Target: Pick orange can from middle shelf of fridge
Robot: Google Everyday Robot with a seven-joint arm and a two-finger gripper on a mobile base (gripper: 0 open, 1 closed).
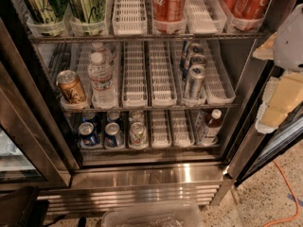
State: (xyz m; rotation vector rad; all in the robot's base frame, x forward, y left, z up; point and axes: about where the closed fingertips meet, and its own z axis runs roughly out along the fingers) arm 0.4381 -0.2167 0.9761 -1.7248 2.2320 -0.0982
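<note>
Orange can far left (end effector right).

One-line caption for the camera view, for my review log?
Fridge: orange can at left end of middle shelf, beside water bottles; gripper at right edge, well clear.

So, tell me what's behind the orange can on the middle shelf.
Behind the short copper-orange metal can, only its white slotted plastic tray shows, running back; the stretch right behind the can is covered. The gripper sits at the right edge.
</note>
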